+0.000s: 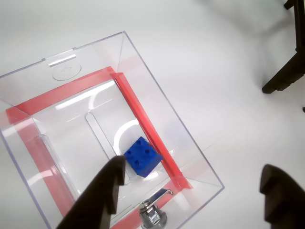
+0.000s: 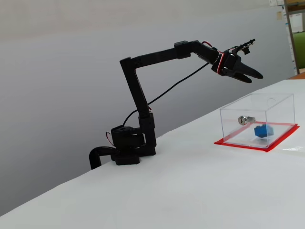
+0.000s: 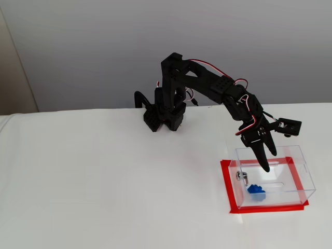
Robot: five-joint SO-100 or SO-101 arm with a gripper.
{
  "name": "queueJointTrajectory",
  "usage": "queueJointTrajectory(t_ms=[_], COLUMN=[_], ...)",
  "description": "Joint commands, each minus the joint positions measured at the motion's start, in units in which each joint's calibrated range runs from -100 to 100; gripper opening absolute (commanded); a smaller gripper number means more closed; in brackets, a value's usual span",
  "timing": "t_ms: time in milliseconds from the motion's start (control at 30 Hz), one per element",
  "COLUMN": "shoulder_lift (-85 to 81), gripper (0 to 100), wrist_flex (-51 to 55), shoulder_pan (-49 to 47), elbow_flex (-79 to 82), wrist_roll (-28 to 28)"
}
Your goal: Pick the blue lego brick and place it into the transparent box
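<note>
The blue lego brick point(image 1: 143, 156) lies tilted on the floor of the transparent box point(image 1: 157, 86), close to the wall with the silver lock cylinder point(image 1: 152, 214). In both fixed views the brick point(image 2: 263, 130) point(image 3: 256, 191) rests inside the box point(image 2: 257, 107) point(image 3: 296, 171), free of the arm. My gripper point(image 1: 193, 167) hangs open above the box with nothing between its black fingers point(image 1: 107, 188). It sits clear of the box's top rim in the first fixed view point(image 2: 255, 78) point(image 3: 270, 162).
The box stands on a red-edged base point(image 2: 248, 144) near the right end of the white table. The arm's base point(image 3: 163, 116) is clamped at the table's far edge. Dark furniture legs point(image 1: 290, 62) show at the wrist view's upper right.
</note>
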Motion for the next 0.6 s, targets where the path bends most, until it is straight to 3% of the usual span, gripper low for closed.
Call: queueJointTrajectory(t_ms=[0,567], shoulder_lift=[-0.54,-1.64], gripper=[31,31], wrist_flex=[-0.39,-1.0], shoulder_pan=[0.11,0.48], elbow_flex=[-3.87,-3.78], wrist_roll=[-0.02,0.03])
